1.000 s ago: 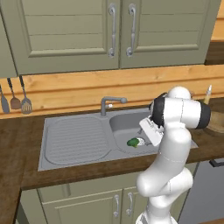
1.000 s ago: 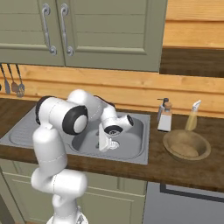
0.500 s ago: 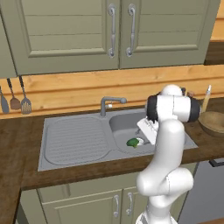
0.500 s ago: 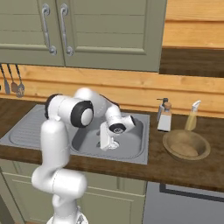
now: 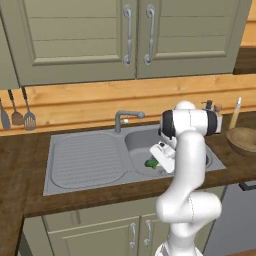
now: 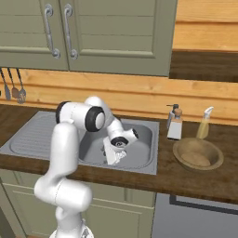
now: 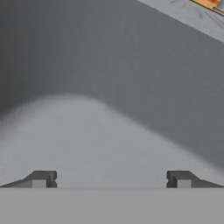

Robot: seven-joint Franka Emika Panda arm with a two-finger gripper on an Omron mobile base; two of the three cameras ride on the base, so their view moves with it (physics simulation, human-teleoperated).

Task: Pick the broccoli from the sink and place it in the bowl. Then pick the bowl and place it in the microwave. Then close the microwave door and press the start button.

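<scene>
Down in the sink (image 5: pixel 90 160) basin, the gripper (image 7: pixel 111 179) hangs spread wide, grasping nothing; the broccoli (image 5: pixel 151 162) lies at its 9 o'clock in the left base view; the bowl (image 6: pixel 197 154) sits on the counter (image 6: pixel 204 183).

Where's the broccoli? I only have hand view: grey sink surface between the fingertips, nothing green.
Observer: From the base views, the broccoli lies on the floor of the sink basin, close beside the end effector, off to one side of it.
Operator: Holding anything?
Observer: No. The jaws stand open with nothing between them.
Operator: Bowl?
Observer: The bowl sits on the counter right of the sink.
</scene>
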